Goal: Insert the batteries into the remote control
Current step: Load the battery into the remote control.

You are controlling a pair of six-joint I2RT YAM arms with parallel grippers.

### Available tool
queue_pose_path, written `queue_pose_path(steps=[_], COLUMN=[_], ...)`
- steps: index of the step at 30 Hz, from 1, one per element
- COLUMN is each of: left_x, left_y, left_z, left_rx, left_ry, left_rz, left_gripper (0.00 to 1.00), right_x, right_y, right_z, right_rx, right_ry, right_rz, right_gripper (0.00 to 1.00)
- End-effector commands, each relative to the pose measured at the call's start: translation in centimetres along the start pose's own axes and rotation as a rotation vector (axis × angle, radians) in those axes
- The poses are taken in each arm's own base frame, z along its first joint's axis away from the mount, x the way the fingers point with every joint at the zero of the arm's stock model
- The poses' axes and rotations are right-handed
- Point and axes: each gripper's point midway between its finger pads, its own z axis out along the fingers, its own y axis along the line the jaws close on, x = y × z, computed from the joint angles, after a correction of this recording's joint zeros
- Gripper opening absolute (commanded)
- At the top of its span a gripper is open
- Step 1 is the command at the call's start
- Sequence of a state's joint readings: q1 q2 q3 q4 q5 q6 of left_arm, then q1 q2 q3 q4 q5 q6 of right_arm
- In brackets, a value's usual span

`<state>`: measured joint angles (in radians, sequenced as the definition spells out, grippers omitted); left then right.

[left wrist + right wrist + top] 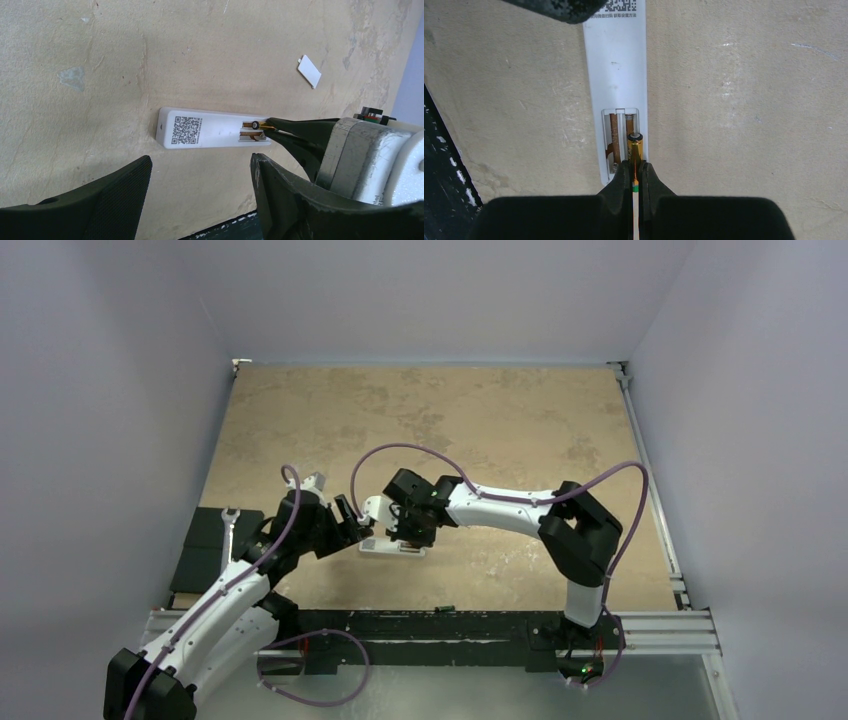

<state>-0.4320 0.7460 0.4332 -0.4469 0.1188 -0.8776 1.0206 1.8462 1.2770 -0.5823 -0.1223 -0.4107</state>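
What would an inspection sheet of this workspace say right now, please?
Surface: tan tabletop, mottled and scuffed.
Job's things: remote control lies back up, bay open; one battery angled into one slot; other slot's content unclear.
Clutter: small white cover lying apart from the remote control; black pads at the left edge.
Pincers: left pincer open, empty, near the remote control; right pincer shut on the battery.
Cables: purple cables loop over both arms.
Surroundings: pale walls; metal rail at the near edge.
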Motion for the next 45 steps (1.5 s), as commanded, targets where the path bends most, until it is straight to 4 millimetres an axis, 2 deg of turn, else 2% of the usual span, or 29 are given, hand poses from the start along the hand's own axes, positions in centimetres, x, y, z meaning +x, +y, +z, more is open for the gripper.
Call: queue_pose_path(steps=[1,20,45], left_x=[-0.9,-0.7,-0.6], left_y=[-0.4,-0.5,-0.5], left_z=[0.1,0.2,0.2], left_rx=[0.018,0.023,0.026], left_ry=[-0.037,-0.031,-0.023], left_rz=[-0.006,-0.003,-0.004], left_gripper=[0.72,0.72,0.72], right_x=[-1.6,-1.5,-1.3], right_y=[-0.2,0.8,-0.2], right_z=[-0.8,-0.6,0.0], right_rx=[0.007,-0.010,0.044], right_ry=[-0.038,-0.020,0.001], right_rz=[0.010,0.009,0.039], right_gripper=[0.00,0.02,0.11])
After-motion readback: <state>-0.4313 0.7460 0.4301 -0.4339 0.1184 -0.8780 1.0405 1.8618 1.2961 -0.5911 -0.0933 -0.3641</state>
